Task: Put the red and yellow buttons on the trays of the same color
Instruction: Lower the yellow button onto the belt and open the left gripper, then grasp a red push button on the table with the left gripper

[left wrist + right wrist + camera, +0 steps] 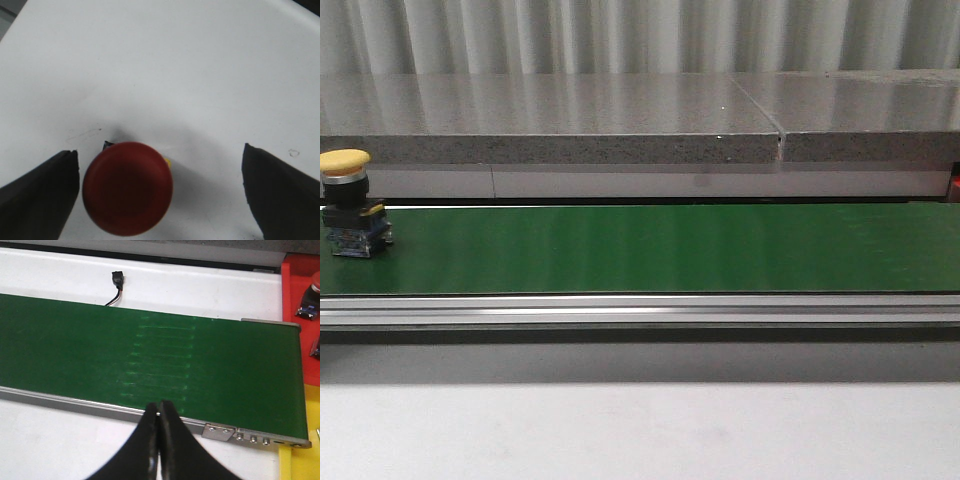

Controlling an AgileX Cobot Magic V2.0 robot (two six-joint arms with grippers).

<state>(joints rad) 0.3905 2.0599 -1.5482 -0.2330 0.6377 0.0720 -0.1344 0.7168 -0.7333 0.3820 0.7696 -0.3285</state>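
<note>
- Left hand (160, 200): I find it released, fingers spread wide over the white desk (165, 65). A red button (127, 187) stands between the two fingers, seen cap-on from above, so its long axis runs up toward the wrist camera. It sits off-centre, just beside one finger (42, 195) and well apart from the other. I cannot tell whether that near finger touches it.
- Judgement: the coming move turns on that offset. If I close as things stand, the near finger meets the cap first and may shove or tip the button, so I would centre the hand before closing.
- Right hand (160, 440): clenched, fingertips pressed together with nothing between them, hovering at the near metal rail of the green conveyor belt (150, 355). It is not engaged with any button.
- Red tray (300, 300): visible past the belt's end in the right wrist view, already carrying dark-bodied parts whose colour I cannot confirm. A strip of yellow shows below it, too little to identify.
- Yellow button (347, 200): upright on the belt at its far left end in the front view, nearer the left arm, with open belt alongside it.
- Beyond the belt: a grey stone ledge (620, 125) hems the far edge.
</note>
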